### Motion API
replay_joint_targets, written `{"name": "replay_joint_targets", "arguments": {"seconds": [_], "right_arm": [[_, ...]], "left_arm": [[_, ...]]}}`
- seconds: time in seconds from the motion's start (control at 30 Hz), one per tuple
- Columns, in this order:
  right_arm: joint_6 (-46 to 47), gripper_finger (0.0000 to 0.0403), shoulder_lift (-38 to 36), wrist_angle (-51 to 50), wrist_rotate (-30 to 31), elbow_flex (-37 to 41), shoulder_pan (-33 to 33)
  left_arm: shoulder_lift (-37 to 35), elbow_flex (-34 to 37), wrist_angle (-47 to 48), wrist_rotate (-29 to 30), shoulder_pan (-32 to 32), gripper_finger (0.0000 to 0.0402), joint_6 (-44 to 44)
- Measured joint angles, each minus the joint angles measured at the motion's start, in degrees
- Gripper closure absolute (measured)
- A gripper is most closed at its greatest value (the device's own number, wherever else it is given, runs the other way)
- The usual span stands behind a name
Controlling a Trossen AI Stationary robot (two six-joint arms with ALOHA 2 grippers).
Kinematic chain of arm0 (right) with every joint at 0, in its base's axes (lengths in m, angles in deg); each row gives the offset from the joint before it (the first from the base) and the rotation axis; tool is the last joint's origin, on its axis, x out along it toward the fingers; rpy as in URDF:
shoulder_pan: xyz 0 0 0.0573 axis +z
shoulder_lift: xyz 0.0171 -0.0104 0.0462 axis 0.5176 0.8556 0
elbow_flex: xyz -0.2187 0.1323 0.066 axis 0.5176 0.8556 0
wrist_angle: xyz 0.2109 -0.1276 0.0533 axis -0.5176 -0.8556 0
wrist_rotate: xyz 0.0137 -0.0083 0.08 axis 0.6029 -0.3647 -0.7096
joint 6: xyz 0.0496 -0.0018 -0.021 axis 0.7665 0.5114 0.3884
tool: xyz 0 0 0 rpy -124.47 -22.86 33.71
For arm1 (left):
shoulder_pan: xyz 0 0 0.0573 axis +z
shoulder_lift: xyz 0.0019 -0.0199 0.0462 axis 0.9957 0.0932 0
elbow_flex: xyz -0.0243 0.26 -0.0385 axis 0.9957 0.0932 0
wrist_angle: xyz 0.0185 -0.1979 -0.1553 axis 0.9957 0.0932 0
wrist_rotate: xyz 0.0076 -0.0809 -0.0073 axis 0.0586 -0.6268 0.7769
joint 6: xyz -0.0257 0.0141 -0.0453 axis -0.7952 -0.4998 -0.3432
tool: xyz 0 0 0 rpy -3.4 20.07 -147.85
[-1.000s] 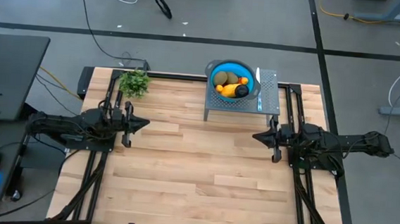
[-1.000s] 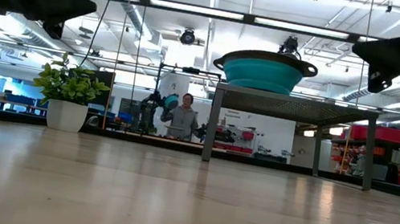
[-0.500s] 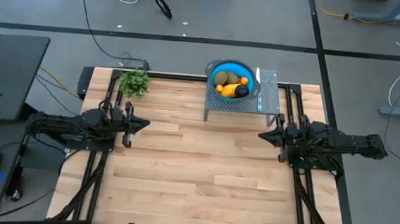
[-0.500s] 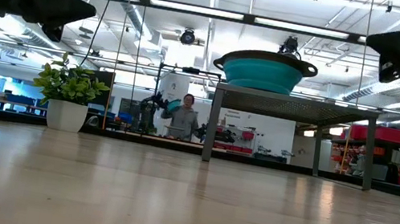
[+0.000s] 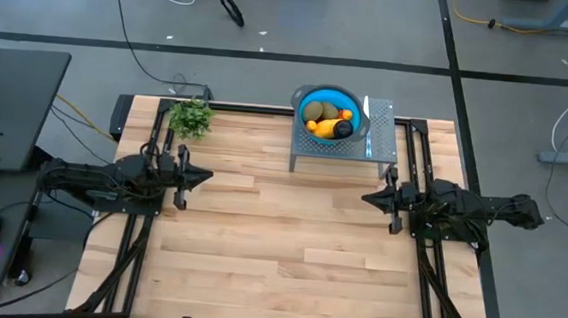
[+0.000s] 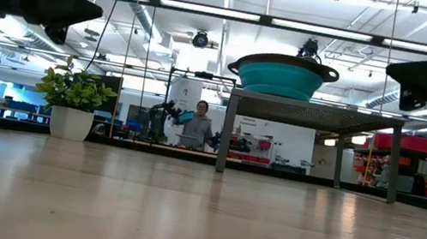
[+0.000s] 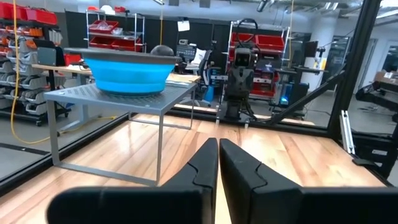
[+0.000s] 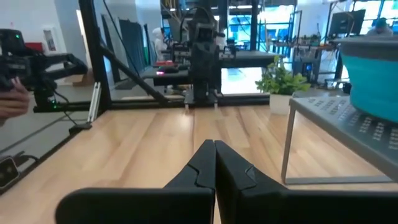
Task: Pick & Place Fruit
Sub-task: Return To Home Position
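Fruit (image 5: 328,120): piled in the blue bowl (image 5: 299,102) on the far shelf (image 5: 382,136).
Grippers: left gripper (image 5: 205,178) and right gripper (image 5: 366,197) both pinched closed, empty.
Homing: I'd pull the right arm back level, clear of the shelf.

You've got a smooth, softly shining wooden table (image 5: 279,229); the shelf (image 7: 143,99) is matt grey perforated metal, the blue bowl (image 7: 127,73) smooth plastic, the left gripper (image 7: 218,144) matt black.
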Motion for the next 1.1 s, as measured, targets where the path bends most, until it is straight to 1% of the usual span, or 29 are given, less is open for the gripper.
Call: {"name": "replay_joint_targets", "arguments": {"seconds": [0.27, 0.5, 0.57, 1.1], "right_arm": [[0.1, 0.0402, 0.1, 0.0, 0.1, 0.0, -0.1], [0.2, 0.0402, 0.2, 0.0, 0.1, 0.0, -0.1], [0.2, 0.0402, 0.2, 0.1, 0.1, 0.0, -0.1], [0.2, 0.0402, 0.2, 0.1, 0.1, 0.0, -0.1]], "left_arm": [[0.0, 0.0, 0.5, -0.5, 0.0, 0.0375, 0.0], [0.0, 0.0, -1.8, -9.0, 0.0, 0.0378, 3.4], [0.0, 0.0, -2.1, -10.4, 0.0, 0.0378, 4.5], [0.0, 0.0, -2.1, -10.5, 0.0, 0.0377, 5.5]]}}
